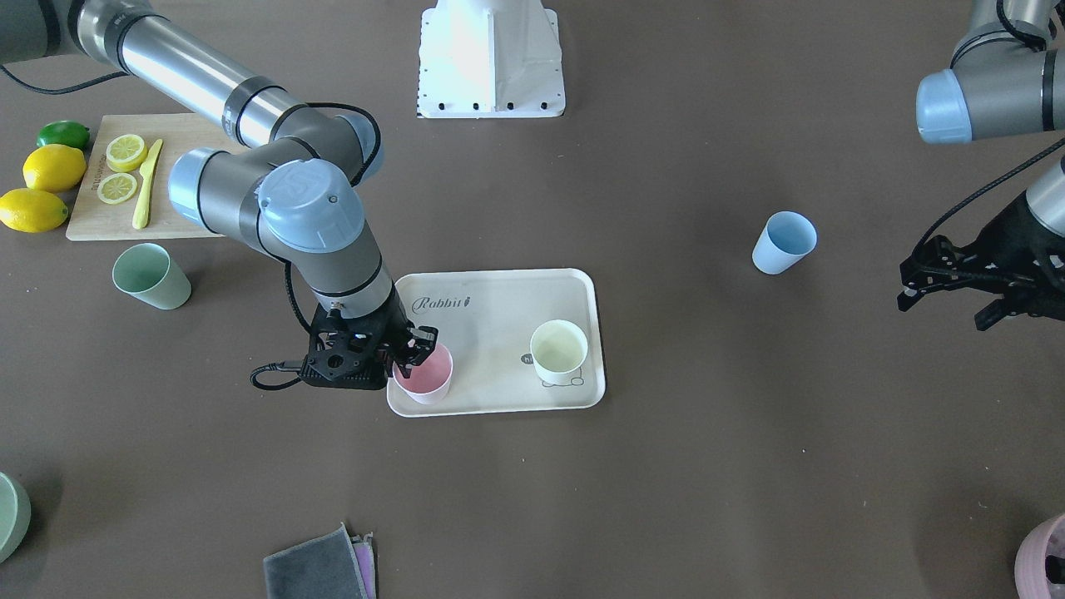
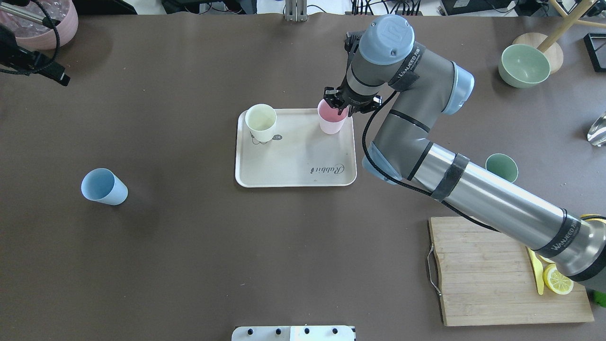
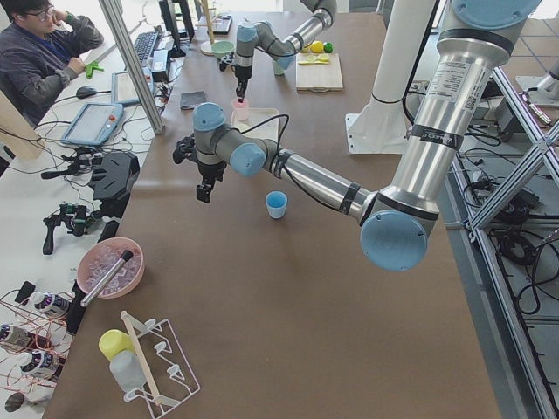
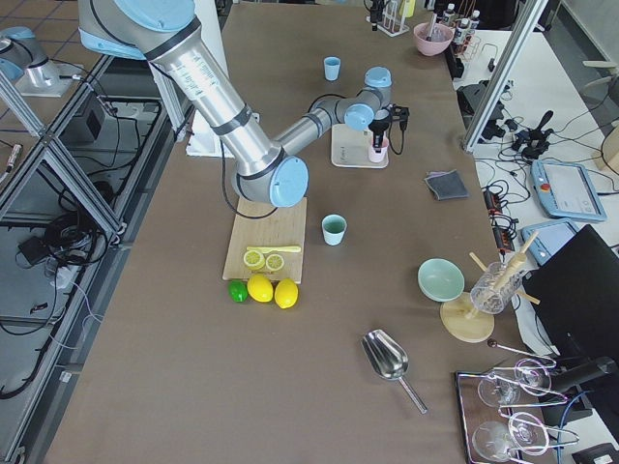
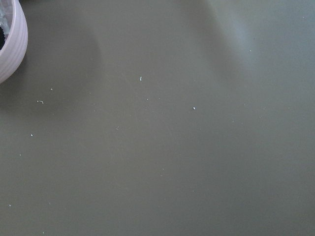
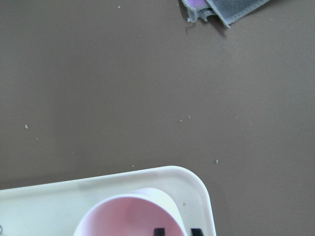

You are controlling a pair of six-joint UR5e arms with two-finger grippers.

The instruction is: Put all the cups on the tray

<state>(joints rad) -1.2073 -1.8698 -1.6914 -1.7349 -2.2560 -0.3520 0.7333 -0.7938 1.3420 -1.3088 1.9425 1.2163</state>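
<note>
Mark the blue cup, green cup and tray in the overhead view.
blue cup [image 2: 98,184]: overhead exterior view, inside its open mouth.
green cup [image 2: 503,168]: overhead exterior view, inside its open mouth.
tray [image 2: 293,158]: overhead exterior view, bare floor, mid-tray.

Pink cup [image 1: 426,376], cream tray [image 1: 497,349]

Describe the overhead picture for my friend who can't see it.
The right gripper grips the pink cup by its rim on the tray, near the cream cup. The blue cup and green cup stand off it.
</note>
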